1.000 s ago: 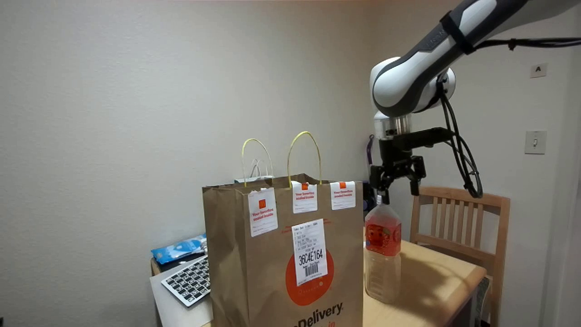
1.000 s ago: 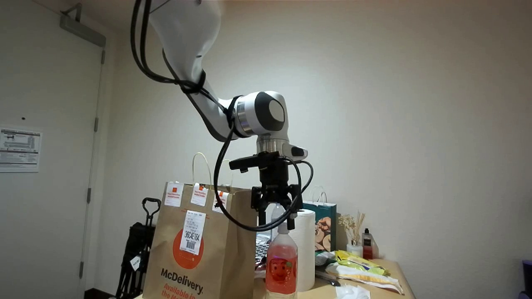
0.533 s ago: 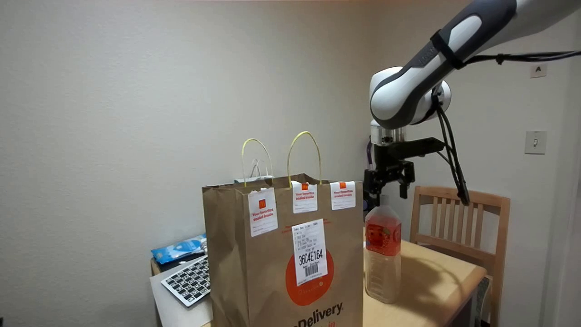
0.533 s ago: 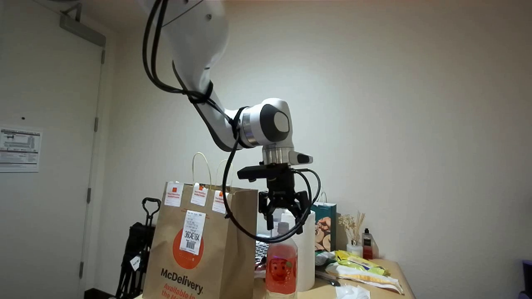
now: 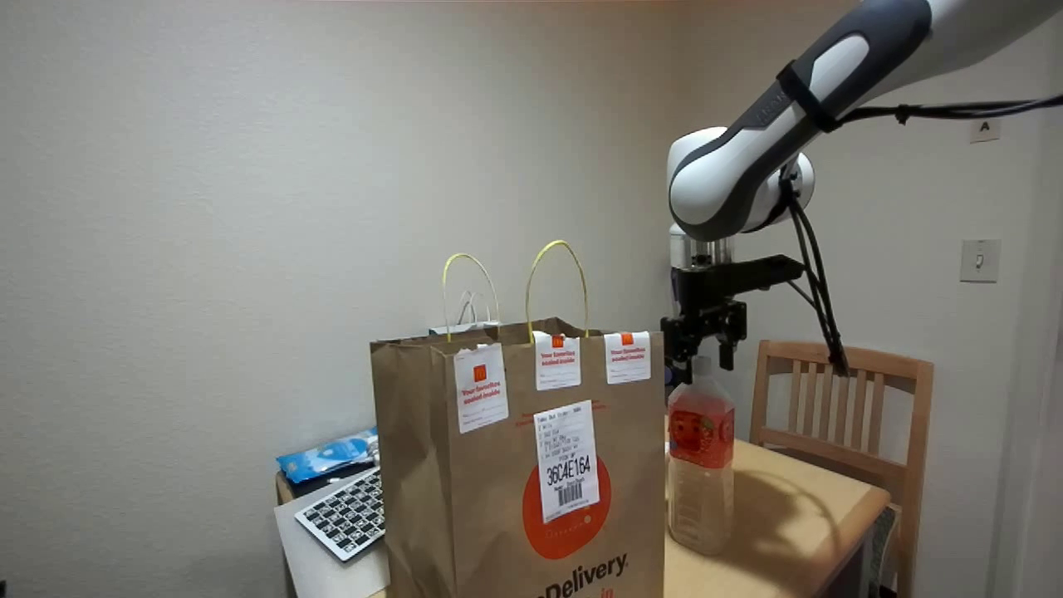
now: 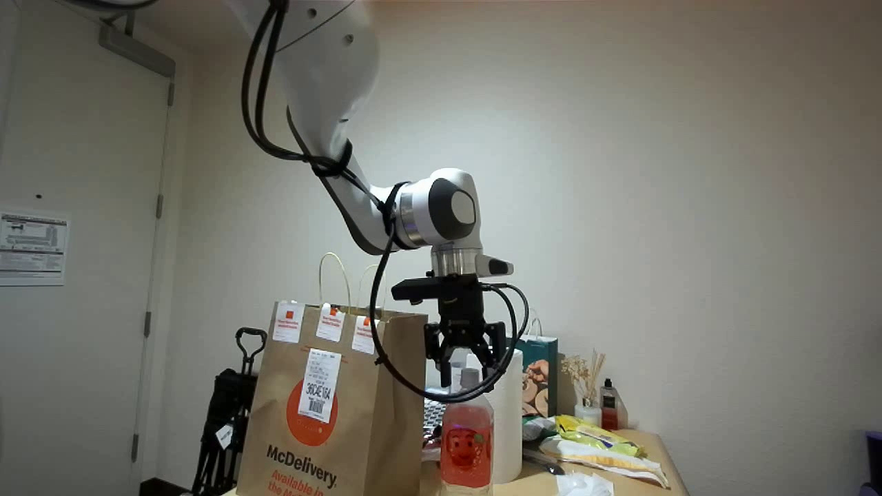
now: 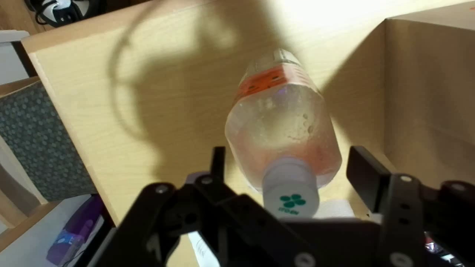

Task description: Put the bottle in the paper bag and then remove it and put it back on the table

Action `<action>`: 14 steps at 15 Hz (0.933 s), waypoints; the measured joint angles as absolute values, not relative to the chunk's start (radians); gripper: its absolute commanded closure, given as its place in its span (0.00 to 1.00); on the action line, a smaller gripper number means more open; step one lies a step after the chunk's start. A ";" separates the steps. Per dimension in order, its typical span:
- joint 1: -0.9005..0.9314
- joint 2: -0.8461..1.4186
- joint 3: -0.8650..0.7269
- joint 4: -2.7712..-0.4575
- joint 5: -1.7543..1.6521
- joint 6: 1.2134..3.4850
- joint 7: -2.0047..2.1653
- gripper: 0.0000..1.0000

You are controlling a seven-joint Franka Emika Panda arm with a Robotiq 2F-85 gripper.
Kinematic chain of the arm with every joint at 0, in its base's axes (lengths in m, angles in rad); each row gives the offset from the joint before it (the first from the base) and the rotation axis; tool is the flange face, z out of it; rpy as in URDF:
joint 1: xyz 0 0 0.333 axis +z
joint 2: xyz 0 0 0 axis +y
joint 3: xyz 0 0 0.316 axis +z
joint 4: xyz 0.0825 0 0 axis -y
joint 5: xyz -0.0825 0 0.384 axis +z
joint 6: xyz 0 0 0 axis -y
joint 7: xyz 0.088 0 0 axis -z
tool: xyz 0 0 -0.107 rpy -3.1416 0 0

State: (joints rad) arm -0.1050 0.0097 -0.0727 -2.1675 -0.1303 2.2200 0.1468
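The bottle (image 5: 702, 477) stands upright on the table (image 5: 801, 507), close beside the paper bag (image 5: 515, 473). It has a white cap, clear body and orange-red label, and also shows in an exterior view (image 6: 467, 441). My gripper (image 5: 704, 367) is right over the bottle, pointing down. In the wrist view the gripper (image 7: 291, 167) is open, its fingers on either side of the white cap (image 7: 291, 194) with gaps on both sides. The brown bag stands upright with its handles up, and its side shows at the right of the wrist view (image 7: 426, 96). The bag's inside is hidden.
A white paper towel roll (image 6: 508, 413) stands behind the bottle. A teal bag (image 6: 539, 375), yellow packets (image 6: 599, 437) and a small dark-capped bottle (image 6: 609, 408) are further back. A keyboard (image 5: 345, 515) lies beyond the bag. A wooden chair (image 5: 847, 415) stands by the table's edge.
My arm has come down and shifted slightly, bringing the open gripper lower around the top of the bottle. The bottle and the bag have not moved.
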 measured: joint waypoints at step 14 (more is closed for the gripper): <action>-0.101 0.032 -0.074 -2.135 -0.119 2.220 0.010 0.86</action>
State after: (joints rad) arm -0.1008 0.0318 -0.0744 -2.1355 -0.1187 2.2199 0.0105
